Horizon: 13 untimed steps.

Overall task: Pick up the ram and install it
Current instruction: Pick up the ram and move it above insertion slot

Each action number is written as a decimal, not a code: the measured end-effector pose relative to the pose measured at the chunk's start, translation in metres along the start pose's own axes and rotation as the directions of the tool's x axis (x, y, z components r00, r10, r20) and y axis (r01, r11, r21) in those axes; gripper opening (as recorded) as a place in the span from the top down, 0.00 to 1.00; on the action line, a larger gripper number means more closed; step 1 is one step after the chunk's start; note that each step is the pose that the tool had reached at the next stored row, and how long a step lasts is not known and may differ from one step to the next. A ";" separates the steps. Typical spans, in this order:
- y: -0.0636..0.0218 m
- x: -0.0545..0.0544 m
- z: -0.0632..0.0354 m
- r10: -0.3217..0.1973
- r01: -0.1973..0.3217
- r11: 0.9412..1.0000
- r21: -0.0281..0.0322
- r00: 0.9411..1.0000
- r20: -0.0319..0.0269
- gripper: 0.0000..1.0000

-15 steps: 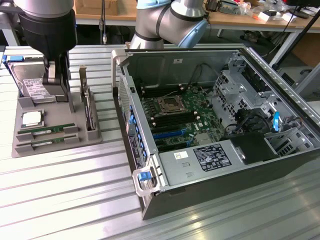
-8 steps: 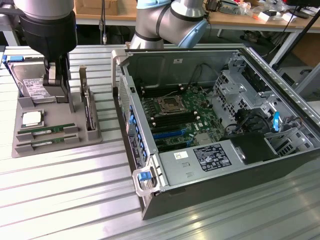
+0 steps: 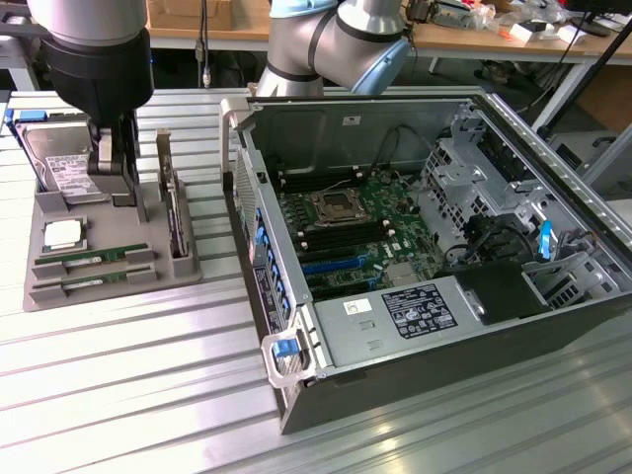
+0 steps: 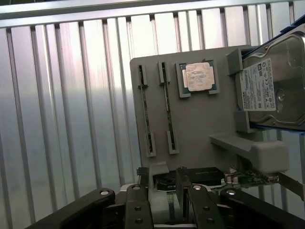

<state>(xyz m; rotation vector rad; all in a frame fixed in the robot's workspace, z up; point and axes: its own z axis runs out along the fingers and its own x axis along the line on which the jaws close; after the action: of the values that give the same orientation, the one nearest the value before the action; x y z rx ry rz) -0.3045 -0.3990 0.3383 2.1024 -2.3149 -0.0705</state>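
Two ram sticks, thin green boards, stand on edge in slots of a grey holder tray [image 3: 109,296]. One ram stick [image 3: 84,259] [image 4: 143,109] sits beside the other [image 3: 84,283] [image 4: 167,107]. My gripper [image 3: 114,183] [image 4: 164,205] hangs open over the tray's far part, next to the hard drive, a short way from the sticks. Nothing is between its dark fingers [image 4: 138,207]. To the exterior view's right, an open computer case [image 3: 296,395] lies on its side with the motherboard [image 3: 351,232] and its long memory slots exposed.
The tray also holds a square silver CPU [image 3: 61,234] [image 4: 198,76], a hard drive [image 3: 61,173] [image 4: 274,90] and an upright card [image 3: 176,212]. Everything rests on a ribbed metal table [image 3: 118,395]. The arm's grey elbow [image 3: 336,44] hangs behind the case.
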 end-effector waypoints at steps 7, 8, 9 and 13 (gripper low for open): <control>0.0007 0.000 0.0035 -0.065 0.065 0.998 -0.001 0.998 -0.003 0.64; 0.0011 0.000 0.0039 -0.065 0.065 0.998 -0.001 0.998 -0.003 0.64; 0.0018 0.000 0.0043 -0.065 0.065 0.998 -0.001 0.998 -0.003 0.64; 0.0056 0.001 0.0067 -0.065 0.065 0.998 -0.001 0.998 -0.003 0.64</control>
<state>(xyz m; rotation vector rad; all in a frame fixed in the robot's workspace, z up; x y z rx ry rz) -0.3104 -0.3990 0.3318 2.1761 -2.2436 -0.0693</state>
